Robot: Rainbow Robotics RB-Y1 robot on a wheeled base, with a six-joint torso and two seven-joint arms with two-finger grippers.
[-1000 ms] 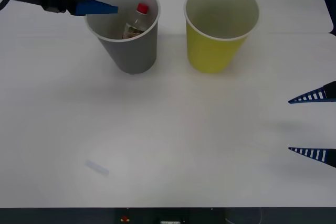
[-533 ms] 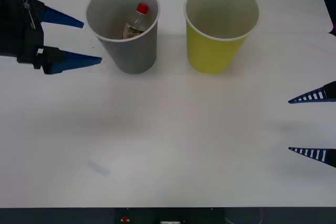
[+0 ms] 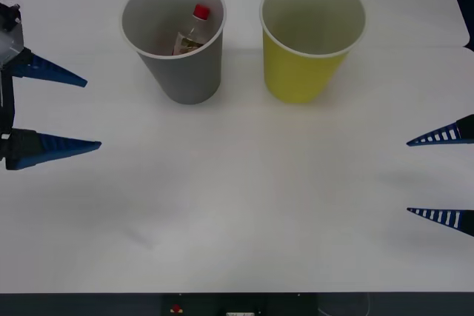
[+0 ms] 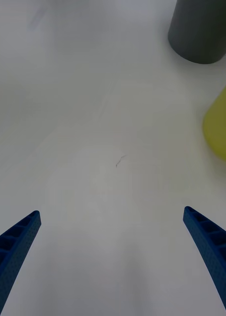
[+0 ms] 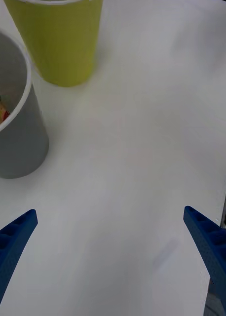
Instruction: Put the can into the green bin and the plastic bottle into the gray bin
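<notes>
The plastic bottle (image 3: 191, 33), red cap up, leans inside the gray bin (image 3: 183, 75) at the back left of the table. Beside it on the right stands the green bin (image 3: 304, 72). The can is out of view. My left gripper (image 3: 93, 114) is open at the left edge of the table, left of and nearer than the gray bin, holding nothing. My right gripper (image 3: 407, 177) is open and parked at the right edge. The left wrist view shows the gray bin (image 5: 19, 143) and green bin (image 5: 58, 39) beyond my open left gripper (image 5: 110, 210).
The white table (image 3: 244, 205) stretches bare between the bins and its front edge. In the right wrist view, the gray bin (image 4: 202, 29) and the green bin (image 4: 219, 128) sit far beyond the open right gripper (image 4: 111, 211).
My left gripper has drawn back from the gray bin's rim, moving left and toward the table's front, still open. The bottle stays in the gray bin. The right arm has not moved.
</notes>
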